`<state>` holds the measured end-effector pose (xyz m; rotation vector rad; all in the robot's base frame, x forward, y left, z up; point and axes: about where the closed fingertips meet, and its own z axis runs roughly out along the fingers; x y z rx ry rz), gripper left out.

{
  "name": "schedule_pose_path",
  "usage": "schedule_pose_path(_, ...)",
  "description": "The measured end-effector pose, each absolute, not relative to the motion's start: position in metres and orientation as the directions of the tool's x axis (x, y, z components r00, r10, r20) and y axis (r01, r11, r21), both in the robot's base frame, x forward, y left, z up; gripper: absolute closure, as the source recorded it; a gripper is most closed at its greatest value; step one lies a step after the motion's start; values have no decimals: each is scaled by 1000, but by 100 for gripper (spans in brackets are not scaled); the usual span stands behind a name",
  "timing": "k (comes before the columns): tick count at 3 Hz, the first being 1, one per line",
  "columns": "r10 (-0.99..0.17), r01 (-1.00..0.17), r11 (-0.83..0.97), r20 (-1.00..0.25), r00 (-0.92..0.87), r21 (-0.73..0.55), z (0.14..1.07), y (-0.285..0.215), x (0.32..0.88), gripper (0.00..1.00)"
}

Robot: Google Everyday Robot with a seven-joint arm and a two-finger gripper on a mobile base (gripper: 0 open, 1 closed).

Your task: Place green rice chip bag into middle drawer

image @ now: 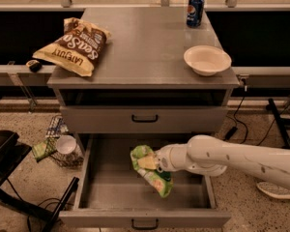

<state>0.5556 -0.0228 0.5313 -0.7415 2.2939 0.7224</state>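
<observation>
The green rice chip bag (150,170) hangs over the middle of the open middle drawer (111,197), a wide grey tray pulled out at the bottom of the cabinet. My gripper (159,161) reaches in from the right on a white arm and is shut on the bag's right side, holding it above the drawer floor. The bag's lower end droops toward the drawer's front. A tan finger shows in front of the bag.
On the cabinet top lie a brown-and-cream chip bag (72,45), a white bowl (207,60) and a blue can (195,9). The drawer above (145,118) is closed. A wire basket with a cup (63,146) stands on the floor left of the drawer.
</observation>
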Motion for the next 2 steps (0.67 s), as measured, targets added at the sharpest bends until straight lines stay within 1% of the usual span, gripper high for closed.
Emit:
schedule_pose_path(1, -324, -660, 687, -685, -653, 304, 530, -18, 555, 81)
schedule_pose_path(2, -324, -660, 687, -685, -653, 304, 530, -17, 555, 58)
